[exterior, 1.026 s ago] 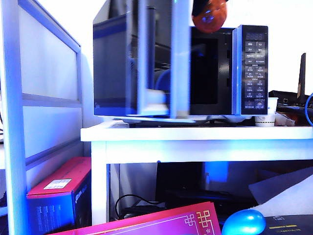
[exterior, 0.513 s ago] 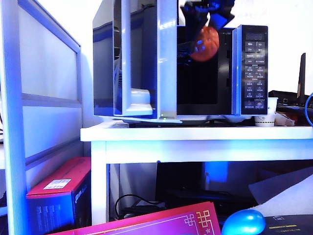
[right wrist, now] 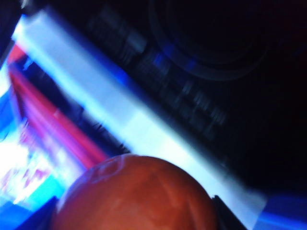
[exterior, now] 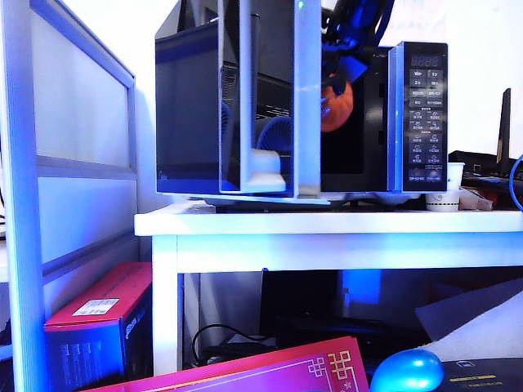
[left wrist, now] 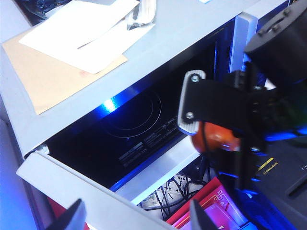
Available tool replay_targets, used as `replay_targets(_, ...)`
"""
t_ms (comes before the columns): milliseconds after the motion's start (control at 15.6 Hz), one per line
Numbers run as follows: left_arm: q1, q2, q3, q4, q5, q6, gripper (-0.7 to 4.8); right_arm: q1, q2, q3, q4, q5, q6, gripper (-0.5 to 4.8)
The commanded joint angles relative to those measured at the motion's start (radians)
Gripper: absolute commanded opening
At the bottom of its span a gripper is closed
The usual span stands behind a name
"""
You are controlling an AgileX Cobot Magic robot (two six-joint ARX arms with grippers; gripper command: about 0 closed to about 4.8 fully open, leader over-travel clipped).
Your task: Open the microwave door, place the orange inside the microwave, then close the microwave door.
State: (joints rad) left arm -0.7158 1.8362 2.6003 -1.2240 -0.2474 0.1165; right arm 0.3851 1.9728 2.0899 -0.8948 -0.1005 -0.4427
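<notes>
While the microwave door (exterior: pixel 265 98) hangs open, right gripper (exterior: pixel 343 77) clasping the orange (exterior: pixel 337 106) (left gripper (left wrist: pixel 136 218) spread).

I see the right gripper (exterior: pixel 341 82) carry the orange (exterior: pixel 337 104) lower, from above the microwave (exterior: pixel 359 114) roof into its mouth, while the microwave door (exterior: pixel 261 98) wavers slightly, open.

Right wrist view blurred; the orange (right wrist: pixel 134 194) is cut off by the frame edge. In the exterior view the door (exterior: pixel 270 98) hides part of the orange and the cavity. Left gripper (left wrist: pixel 134 218) shows fingertips only.
</notes>
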Motion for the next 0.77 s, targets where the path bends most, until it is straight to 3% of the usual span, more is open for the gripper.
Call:
replay_targets(64,0.000,-0.005,0.003,-0.004,-0.003,0.004,2.91,-0.001,-0.005,-0.081,0.137,0.024,-0.009,3.90)
replay_targets(449,0.000,-0.005,0.003,-0.010,-0.003,0.007,2.91,-0.001,-0.005,-0.287,0.597,0.140,-0.080,4.04)
replay_targets(770,0.000,-0.005,0.002,-0.010,-0.003,0.007,2.90,0.000,0.045,-0.332,0.758,0.189,-0.394,4.05)
